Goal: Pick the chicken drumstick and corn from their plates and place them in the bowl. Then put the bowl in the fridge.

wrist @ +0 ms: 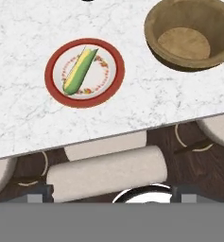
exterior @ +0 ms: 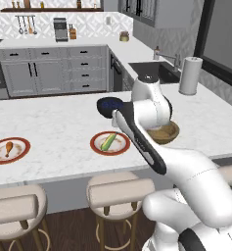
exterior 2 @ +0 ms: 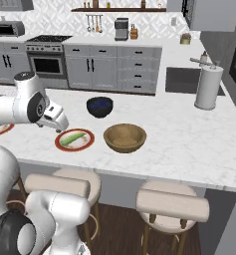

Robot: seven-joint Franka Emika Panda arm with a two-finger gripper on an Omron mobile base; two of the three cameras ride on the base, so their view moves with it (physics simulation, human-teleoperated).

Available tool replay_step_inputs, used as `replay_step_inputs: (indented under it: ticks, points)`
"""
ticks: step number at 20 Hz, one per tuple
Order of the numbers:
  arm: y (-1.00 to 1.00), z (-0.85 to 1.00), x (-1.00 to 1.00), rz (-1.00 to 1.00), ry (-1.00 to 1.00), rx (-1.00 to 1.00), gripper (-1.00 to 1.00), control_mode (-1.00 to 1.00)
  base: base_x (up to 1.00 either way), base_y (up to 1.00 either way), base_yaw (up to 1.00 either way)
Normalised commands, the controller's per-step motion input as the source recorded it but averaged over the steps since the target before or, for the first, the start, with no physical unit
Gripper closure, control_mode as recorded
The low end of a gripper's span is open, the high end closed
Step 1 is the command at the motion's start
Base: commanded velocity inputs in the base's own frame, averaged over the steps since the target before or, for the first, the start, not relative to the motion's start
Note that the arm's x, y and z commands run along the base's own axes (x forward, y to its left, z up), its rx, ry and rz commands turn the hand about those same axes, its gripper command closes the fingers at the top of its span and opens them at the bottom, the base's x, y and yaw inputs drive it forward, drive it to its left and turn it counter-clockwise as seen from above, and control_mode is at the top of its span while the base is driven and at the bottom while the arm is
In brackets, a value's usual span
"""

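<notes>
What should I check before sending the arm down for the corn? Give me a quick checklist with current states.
1. Corn lying on its plate, nothing over it: ok.
2. Wooden bowl empty, upright, beside that plate and apart from it: ok.
3. Gripper holding nothing, jaws open: ok; it hangs above the counter edge, not yet over the corn.
4. Chicken drumstick on the far plate to the left, untouched: ok.
5. Dark blue bowl sits behind the plate and wooden bowl, off the straight path down: ok.
6. Fridge door state: cannot tell.
</notes>
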Motion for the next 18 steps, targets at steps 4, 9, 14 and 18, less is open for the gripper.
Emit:
replay_step_inputs:
  ticks: [4,9,14,18]
  points:
    - [0.09,-0.31,0.78,-0.11,0.05,0.00,-1.00,-1.00,0.00,0.00,0.00]
    - [-0.07,-0.46,0.73,0.00,0.00,0.06,-1.00,-1.00,0.00,0.00,0.00]
    - [0.00,-0.42,0.70,0.01,0.00,0.03,-1.00,-1.00,0.00,0.00,0.00]
    - [0.06,-0.39,0.68,0.00,0.00,0.00,-1.00,-1.00,0.00,0.00,0.00]
